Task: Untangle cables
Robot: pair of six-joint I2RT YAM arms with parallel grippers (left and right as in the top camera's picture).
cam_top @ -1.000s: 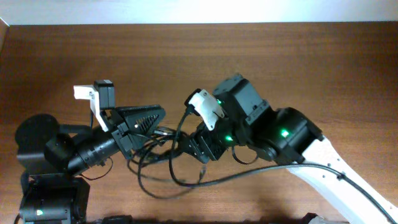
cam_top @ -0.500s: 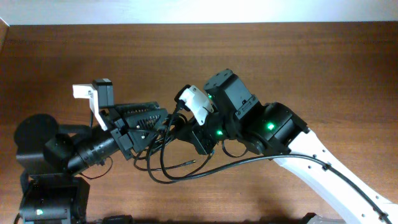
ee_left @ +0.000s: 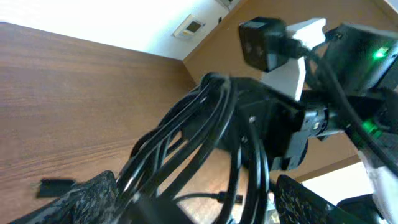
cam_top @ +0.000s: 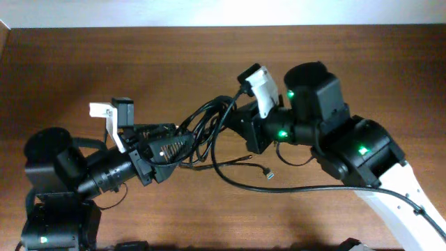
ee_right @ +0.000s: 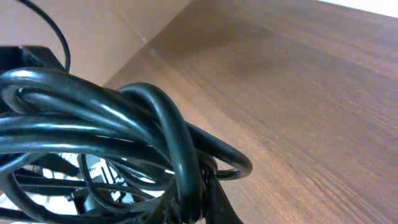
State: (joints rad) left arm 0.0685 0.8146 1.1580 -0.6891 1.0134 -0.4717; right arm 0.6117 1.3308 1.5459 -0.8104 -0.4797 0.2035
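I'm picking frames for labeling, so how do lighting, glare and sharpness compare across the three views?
Overhead: even light, sharp, the cables clear against the table. Left wrist: tilted, bright washed-out wall at top, nearest cable strands soft. Right wrist: the bundle fills the frame very close, with white glare streaks on its glossy strands; the wood behind stays fairly sharp.

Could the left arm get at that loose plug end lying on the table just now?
Probably not right away. The left end effector appears shut on the cables, stretched between it and the right end effector. The plug end lies bare on the table, nearer the right arm.
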